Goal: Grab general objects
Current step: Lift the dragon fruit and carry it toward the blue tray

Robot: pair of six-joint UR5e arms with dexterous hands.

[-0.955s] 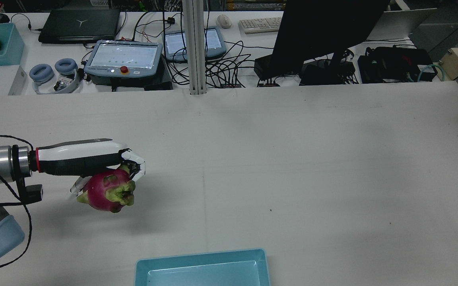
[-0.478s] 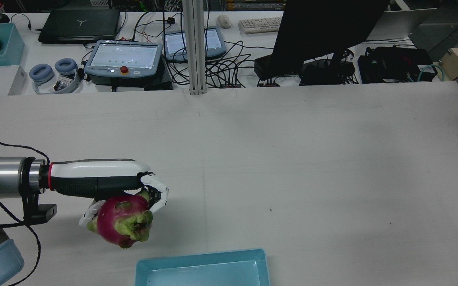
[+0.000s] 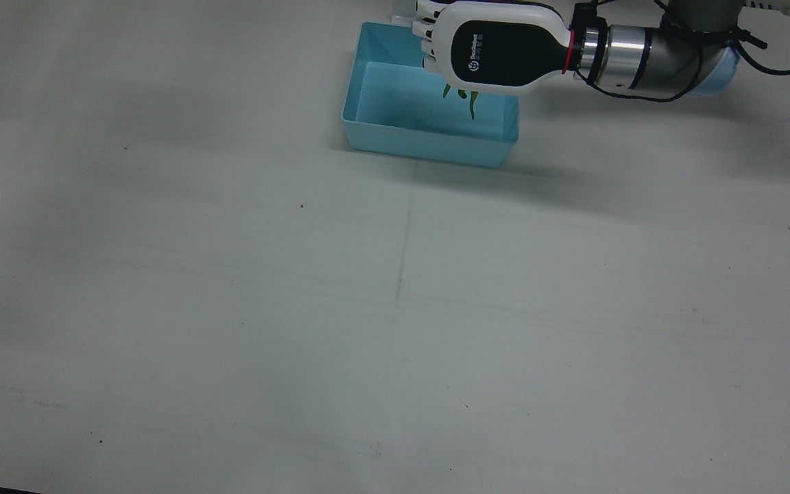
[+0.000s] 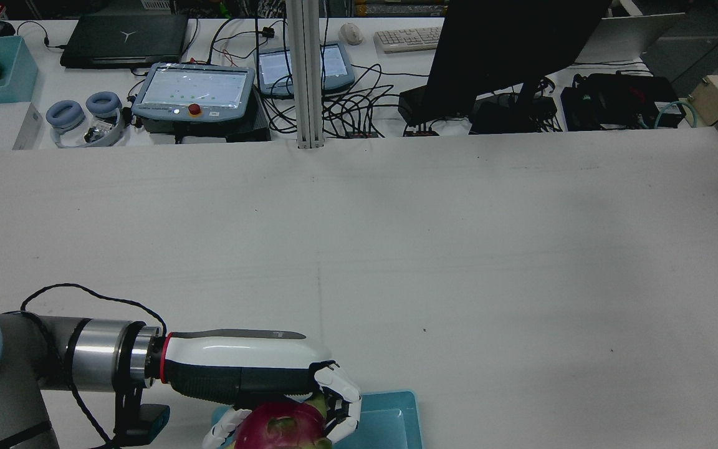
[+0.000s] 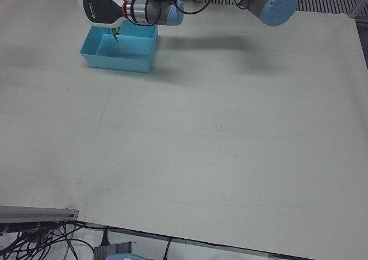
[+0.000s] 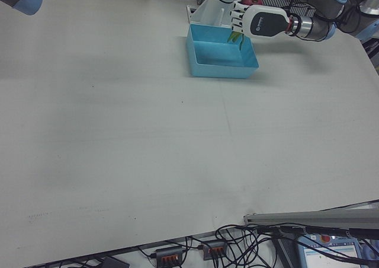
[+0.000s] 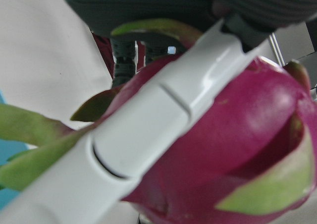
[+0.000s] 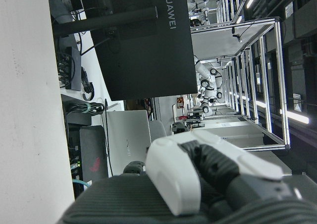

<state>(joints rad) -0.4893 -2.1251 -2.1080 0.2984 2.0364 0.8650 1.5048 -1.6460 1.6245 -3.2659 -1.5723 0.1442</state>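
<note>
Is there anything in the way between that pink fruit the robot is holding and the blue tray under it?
Nothing visible. The left hand holds the dragon fruit above the blue tray, and the part of the tray's floor that shows in the front view is bare. The hand hides the patch directly below the fruit.

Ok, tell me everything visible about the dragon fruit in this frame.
The dragon fruit is magenta-skinned with green, leaf-like scales. The left hand holds it from above, white fingers wrapped across its side, above the blue tray. In the front view the hand hides most of it; only green tips hang below.
</note>
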